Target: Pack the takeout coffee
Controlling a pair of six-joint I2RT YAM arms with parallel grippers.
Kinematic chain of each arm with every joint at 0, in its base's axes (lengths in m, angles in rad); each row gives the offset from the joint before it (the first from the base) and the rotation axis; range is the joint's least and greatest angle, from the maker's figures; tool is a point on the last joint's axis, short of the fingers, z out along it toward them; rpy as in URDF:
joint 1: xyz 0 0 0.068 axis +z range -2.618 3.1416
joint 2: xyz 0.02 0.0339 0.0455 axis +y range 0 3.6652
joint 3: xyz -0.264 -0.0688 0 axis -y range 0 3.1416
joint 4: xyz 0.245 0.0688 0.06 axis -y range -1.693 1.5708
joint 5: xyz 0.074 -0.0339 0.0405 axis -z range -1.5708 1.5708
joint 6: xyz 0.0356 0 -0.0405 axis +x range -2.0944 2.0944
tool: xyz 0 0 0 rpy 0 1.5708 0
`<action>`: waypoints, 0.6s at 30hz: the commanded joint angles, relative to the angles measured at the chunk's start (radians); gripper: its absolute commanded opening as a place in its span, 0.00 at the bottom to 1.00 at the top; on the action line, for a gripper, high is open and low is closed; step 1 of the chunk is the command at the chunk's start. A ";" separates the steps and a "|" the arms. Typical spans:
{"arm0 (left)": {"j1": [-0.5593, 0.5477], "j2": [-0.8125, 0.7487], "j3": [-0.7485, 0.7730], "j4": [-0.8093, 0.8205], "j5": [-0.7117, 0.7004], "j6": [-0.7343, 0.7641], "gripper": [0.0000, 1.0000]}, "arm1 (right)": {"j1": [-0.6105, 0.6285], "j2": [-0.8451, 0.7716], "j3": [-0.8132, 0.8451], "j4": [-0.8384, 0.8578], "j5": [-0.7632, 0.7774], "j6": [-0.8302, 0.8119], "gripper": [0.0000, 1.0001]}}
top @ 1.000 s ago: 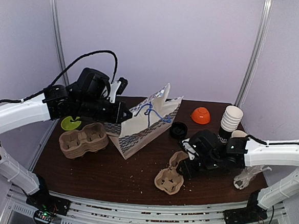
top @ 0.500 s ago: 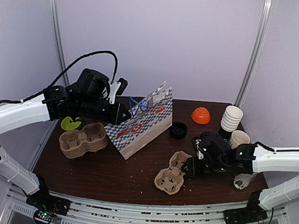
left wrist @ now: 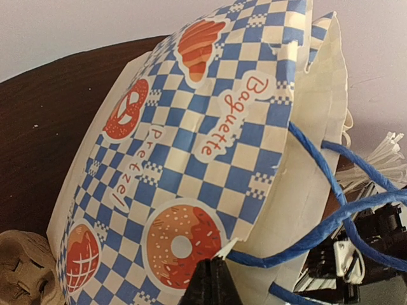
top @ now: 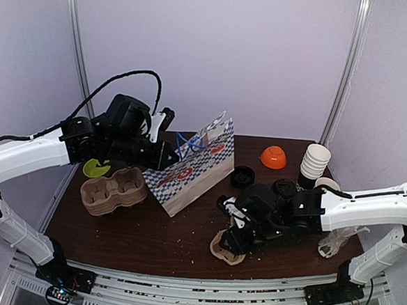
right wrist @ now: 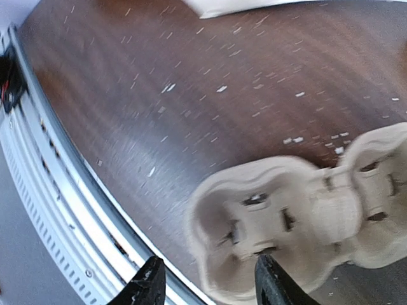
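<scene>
- While the left gripper (left wrist: 213, 276) clamps the paper bag (left wrist: 191, 146), its rim could tear (thin paper).
- Right gripper (right wrist: 208, 264), jaws apart, may shove the carrier (right wrist: 286, 216) over the near edge of the table (right wrist: 127, 95).

Both arms wear long white shells with chunky black joints: left arm (top: 21, 157), right arm (top: 367, 206). A black cable (top: 117, 84) loops above the left one. The left gripper (left wrist: 213, 283) and right gripper (right wrist: 206, 279) are black too.

Even soft light; right wrist foreground blurred.
</scene>
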 commanded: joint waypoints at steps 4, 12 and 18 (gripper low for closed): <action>-0.003 0.011 0.008 -0.005 0.000 0.016 0.00 | 0.089 0.110 0.040 -0.071 0.092 -0.045 0.50; -0.004 -0.008 0.022 -0.005 0.015 0.013 0.00 | 0.101 0.206 0.061 -0.079 0.140 -0.060 0.46; -0.004 -0.013 0.020 -0.005 0.018 0.003 0.00 | 0.106 0.217 0.072 -0.078 0.130 -0.061 0.29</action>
